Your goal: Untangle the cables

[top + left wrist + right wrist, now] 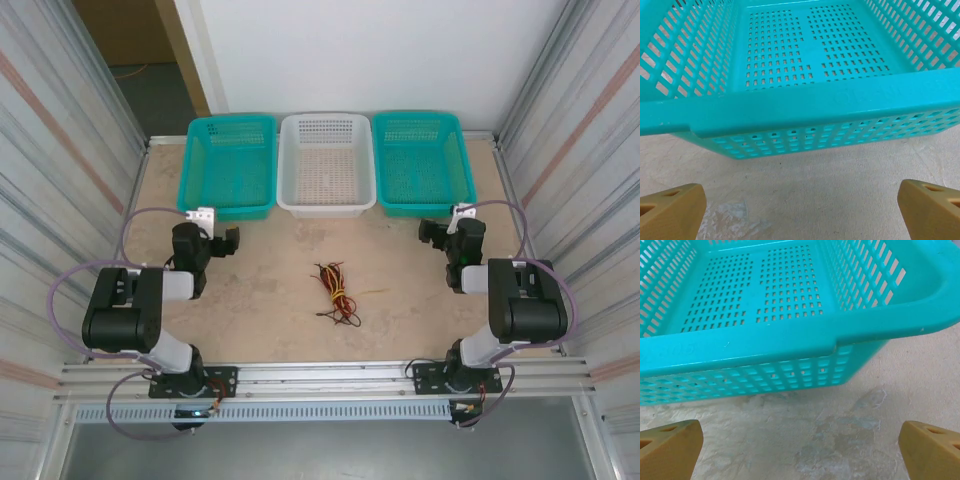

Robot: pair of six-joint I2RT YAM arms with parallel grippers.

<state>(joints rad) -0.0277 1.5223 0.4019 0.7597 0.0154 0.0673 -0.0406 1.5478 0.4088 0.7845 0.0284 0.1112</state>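
The jaws of the left gripper stand wide apart with nothing between them. In the left wrist view we see its tan fingers at 7 and 5 o'clock, with bare table between them. The near rim of the left teal basket lies straight ahead at 12 o'clock, close to the fingertips but apart from them.

The jaws of the right gripper are likewise spread and hold nothing. They face the near rim of the right teal basket at 12 o'clock.

In the top view, the cables lie in a tangled red, black and pale yellow bundle at the table centre. One pale strand trails toward 3 o'clock. From the bundle, we place the left gripper at 10 o'clock and the right gripper at 2 o'clock, both well apart from it. The white basket sits between the teal baskets along the table's 12 o'clock edge.
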